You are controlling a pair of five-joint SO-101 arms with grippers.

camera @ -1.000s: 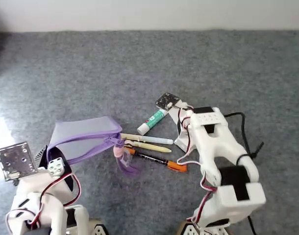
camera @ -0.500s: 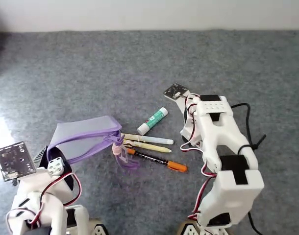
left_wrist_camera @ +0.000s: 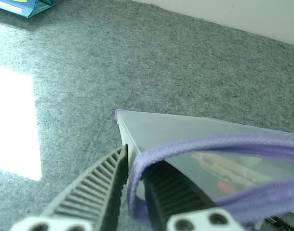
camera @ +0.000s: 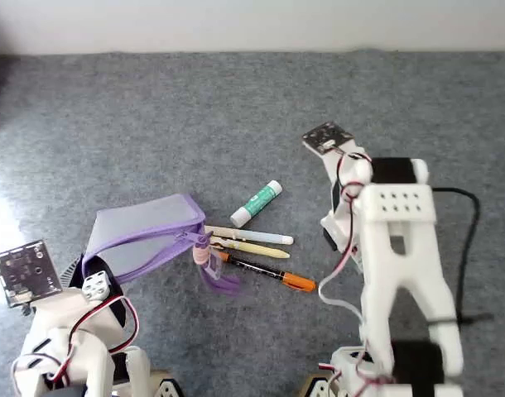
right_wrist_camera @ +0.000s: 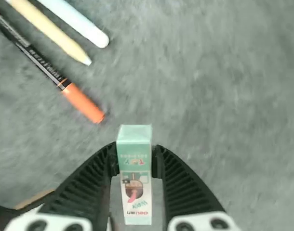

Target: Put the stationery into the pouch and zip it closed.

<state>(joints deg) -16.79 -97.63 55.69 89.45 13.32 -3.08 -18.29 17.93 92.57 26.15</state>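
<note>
A purple pouch [camera: 145, 227] lies at the left with its mouth toward the pens. My left gripper [left_wrist_camera: 132, 173] is shut on the pouch's purple rim [left_wrist_camera: 209, 144], and items show through its clear wall. My right gripper [right_wrist_camera: 133, 154] is shut on a small green-and-white eraser [right_wrist_camera: 133, 137], held above the carpet to the right of the pens. A pale blue pen [camera: 251, 236], a yellow pen [camera: 252, 247] and a black pen with an orange cap [camera: 267, 272] lie side by side by the pouch mouth. A green glue stick [camera: 257, 203] lies just beyond them.
The right arm [camera: 397, 240] stands tall at the right, its camera board [camera: 325, 139] pointing away. The left arm [camera: 70, 327] sits at the near left corner. Grey carpet covers the table up to a white wall at the back.
The right arm has risen and swung right and back, away from the glue stick and pens. The left arm and pouch have stayed put.
</note>
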